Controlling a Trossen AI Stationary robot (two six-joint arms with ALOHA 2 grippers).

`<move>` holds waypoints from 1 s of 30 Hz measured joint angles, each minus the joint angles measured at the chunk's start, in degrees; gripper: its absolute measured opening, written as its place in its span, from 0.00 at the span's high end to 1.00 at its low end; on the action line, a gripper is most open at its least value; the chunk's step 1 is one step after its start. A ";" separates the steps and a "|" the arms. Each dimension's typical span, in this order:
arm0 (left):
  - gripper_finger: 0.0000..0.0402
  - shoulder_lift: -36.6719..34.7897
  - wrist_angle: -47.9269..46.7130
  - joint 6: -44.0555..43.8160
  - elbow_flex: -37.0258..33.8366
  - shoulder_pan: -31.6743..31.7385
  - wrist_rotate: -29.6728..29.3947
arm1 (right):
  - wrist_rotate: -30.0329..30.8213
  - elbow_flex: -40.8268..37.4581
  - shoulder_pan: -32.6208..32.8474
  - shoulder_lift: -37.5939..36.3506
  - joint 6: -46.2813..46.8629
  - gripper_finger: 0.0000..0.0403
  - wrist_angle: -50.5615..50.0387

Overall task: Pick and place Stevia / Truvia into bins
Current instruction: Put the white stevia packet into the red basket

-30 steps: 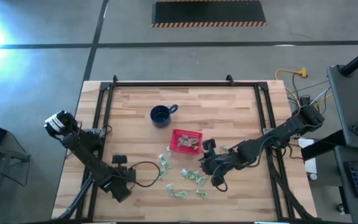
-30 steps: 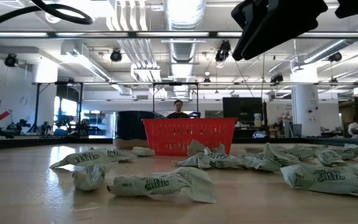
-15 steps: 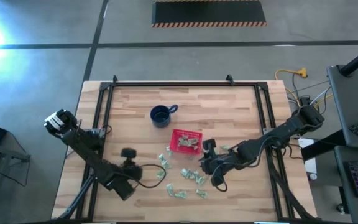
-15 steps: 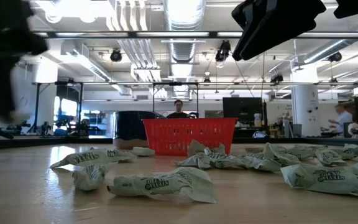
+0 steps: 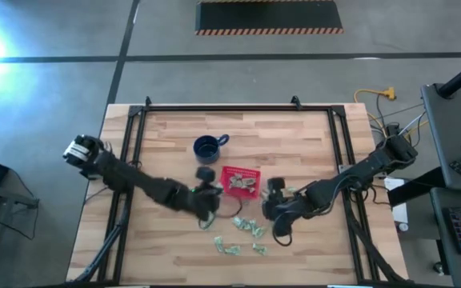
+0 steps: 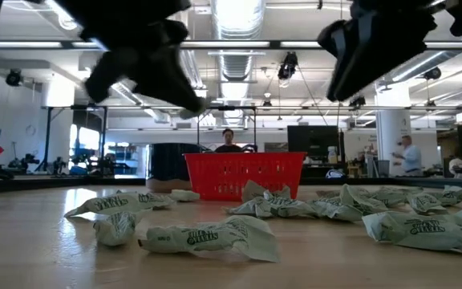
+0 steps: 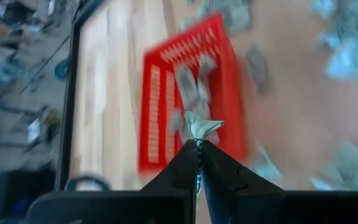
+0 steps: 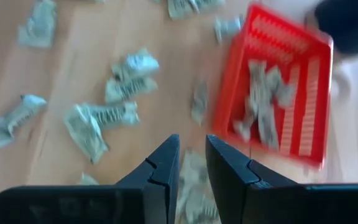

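The red latticed basket (image 5: pixel 239 182) stands mid-table with several sachets lying inside it (image 8: pixel 263 106). More pale green-and-white sachets (image 5: pixel 238 234) lie loose on the wood near and right of it (image 6: pixel 207 238). My left gripper (image 5: pixel 208 198) hangs above the table just left of the basket's near corner, shut on one sachet (image 7: pixel 201 126), with the basket (image 7: pixel 160 112) ahead of it. My right gripper (image 5: pixel 275 210) hovers to the right of the basket (image 8: pixel 303 99), over loose sachets (image 8: pixel 114 87). Its fingers stand a little apart and hold nothing (image 8: pixel 192 155). My left gripper pinches one end of a crumpled sachet (image 7: pixel 199 138) between its two fingertips. The rest of the sachet sticks out past the tips. The sachet is lifted clear of the table, and the fingers slant down from the table's left toward the basket.
A dark blue mug (image 5: pixel 207 148) stands on the far-left side of the basket. A black frame (image 5: pixel 238 108) runs along the table's far, left and right edges. People stand in the room beyond the table (image 6: pixel 228 140).
My left arm has swung fast from the near-left part of the table to the right and toward the far edge, up to the red basket, and the low view now shows it overhead. My right gripper has shifted slightly to the right.
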 joint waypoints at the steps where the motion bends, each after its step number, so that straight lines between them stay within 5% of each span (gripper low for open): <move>1: 1.00 0.00 1.82 1.60 0.00 1.75 1.86 | 0.00 0.00 0.03 0.00 1.54 0.83 -1.38; 11: 1.00 2.73 9.61 3.36 -0.39 15.37 17.65 | 3.34 -0.02 1.92 0.00 9.92 0.84 -9.47; 18: 0.98 5.32 9.84 2.39 -0.08 16.42 17.95 | 3.02 -0.76 2.37 0.00 19.49 0.84 -15.04; 30: 0.74 5.01 8.74 1.98 0.42 16.19 17.88 | 2.21 -8.71 2.46 0.00 27.19 0.76 -17.71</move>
